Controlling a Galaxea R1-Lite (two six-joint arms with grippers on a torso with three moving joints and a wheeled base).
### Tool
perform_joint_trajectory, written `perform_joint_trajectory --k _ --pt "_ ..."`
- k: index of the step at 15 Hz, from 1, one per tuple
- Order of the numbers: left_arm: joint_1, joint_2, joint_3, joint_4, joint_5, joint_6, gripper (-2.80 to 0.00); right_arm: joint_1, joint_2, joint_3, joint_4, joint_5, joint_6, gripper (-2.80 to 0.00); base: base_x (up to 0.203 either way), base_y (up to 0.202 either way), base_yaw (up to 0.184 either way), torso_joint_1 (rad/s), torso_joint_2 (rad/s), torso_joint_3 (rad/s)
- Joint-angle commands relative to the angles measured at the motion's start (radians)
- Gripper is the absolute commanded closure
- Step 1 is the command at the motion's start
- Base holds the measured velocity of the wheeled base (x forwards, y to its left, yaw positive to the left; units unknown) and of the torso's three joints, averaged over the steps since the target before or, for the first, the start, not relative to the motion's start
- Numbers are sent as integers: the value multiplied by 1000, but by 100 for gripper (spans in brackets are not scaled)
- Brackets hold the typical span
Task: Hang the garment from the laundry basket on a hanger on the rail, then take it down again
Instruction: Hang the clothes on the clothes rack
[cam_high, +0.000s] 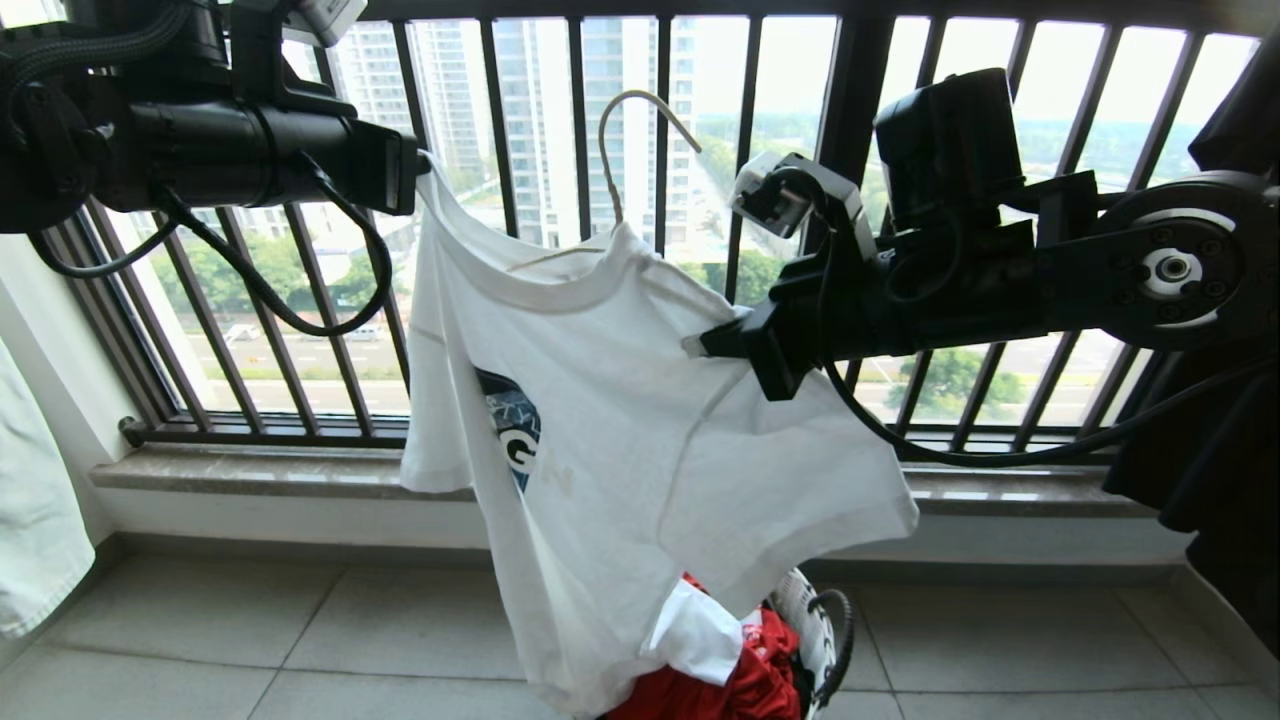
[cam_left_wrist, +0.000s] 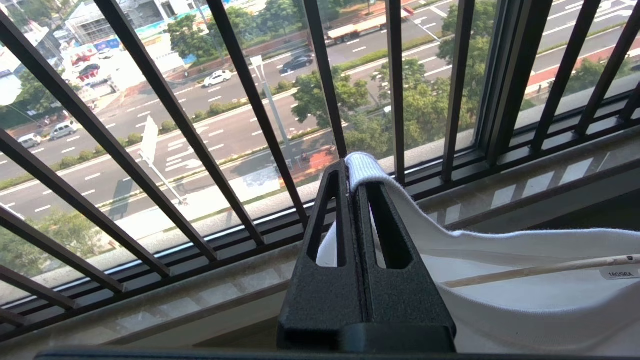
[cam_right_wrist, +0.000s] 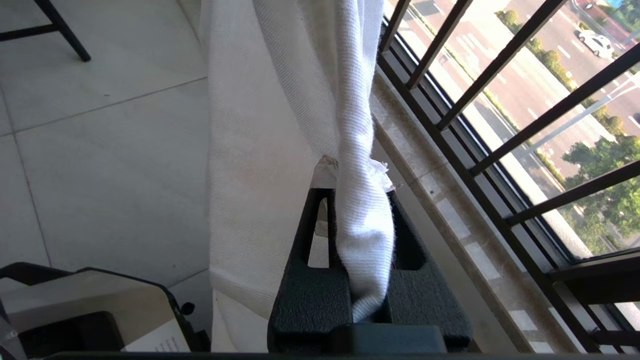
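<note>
Garment (cam_high: 620, 440) hangs in the air between our two grippers, in front of the black window bars (cam_high: 500, 130). Our left gripper (cam_high: 418, 170) at ten o'clock pinches its collar edge tight. Our right gripper (cam_high: 705, 345) at three o'clock squeezes a fold of its shoulder. We see the hanger (cam_high: 625, 130) poking up out of the neck. At six o'clock sits the laundry basket (cam_high: 815, 630) with red cloth (cam_high: 740, 685) inside.

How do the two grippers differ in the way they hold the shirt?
The left gripper pinches a thin edge of the shirt up high; the right gripper clamps a thick bunched fold lower, at the shoulder. The left one's fingers nearly meet; the right one's stay parted wider by cloth. Both are shut on the shirt.
</note>
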Motion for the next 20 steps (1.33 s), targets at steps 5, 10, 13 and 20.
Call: perform_joint_trajectory --k 5,10,13,20 --pt "-104 47 -4 1 -4 -29 0 8 -14 -7 -4 71 109 0 0 0 0 0 0 0" --pt "-151 66 -11 1 -7 -33 0 7 -22 -2 -7 93 210 0 0 0 0 0 0 0" --pt "-164 49 0 1 -7 -52 0 5 -22 -1 -9 91 260 0 0 0 0 0 0 0" --pt "-278 -38 38 24 0 -102 0 5 -13 2 -20 84 268 0 0 0 0 0 0 0"
